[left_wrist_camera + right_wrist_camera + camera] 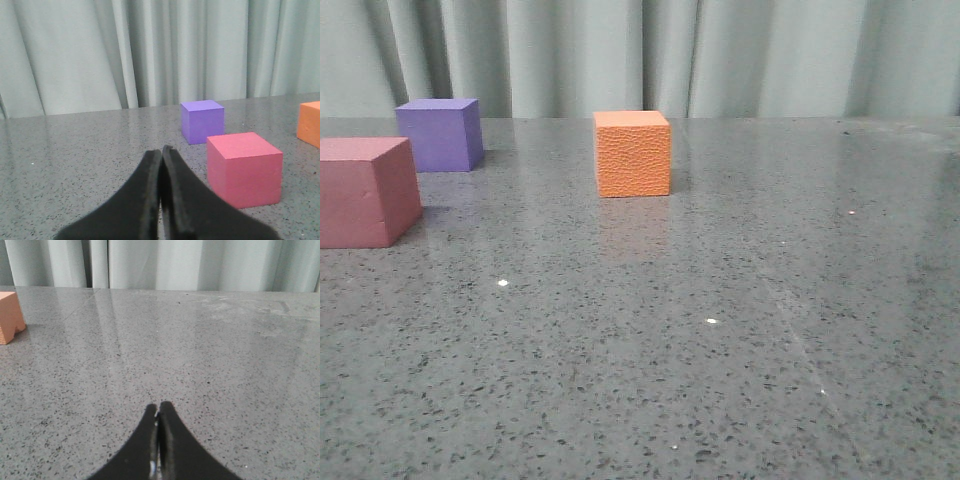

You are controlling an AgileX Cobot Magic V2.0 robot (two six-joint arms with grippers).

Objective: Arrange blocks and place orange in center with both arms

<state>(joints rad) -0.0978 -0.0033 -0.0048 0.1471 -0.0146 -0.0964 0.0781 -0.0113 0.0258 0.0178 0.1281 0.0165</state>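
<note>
The orange cube stands alone near the middle of the grey speckled table. The pink-red cube sits at the left edge, with the purple cube just behind it. Neither gripper shows in the front view. In the left wrist view my left gripper is shut and empty, short of the pink-red cube, with the purple cube behind and an orange cube edge. My right gripper is shut and empty over bare table; the orange cube's corner shows far off.
A pale grey-green curtain hangs behind the table's far edge. The tabletop is glossy and shows faint reflections of the cubes.
</note>
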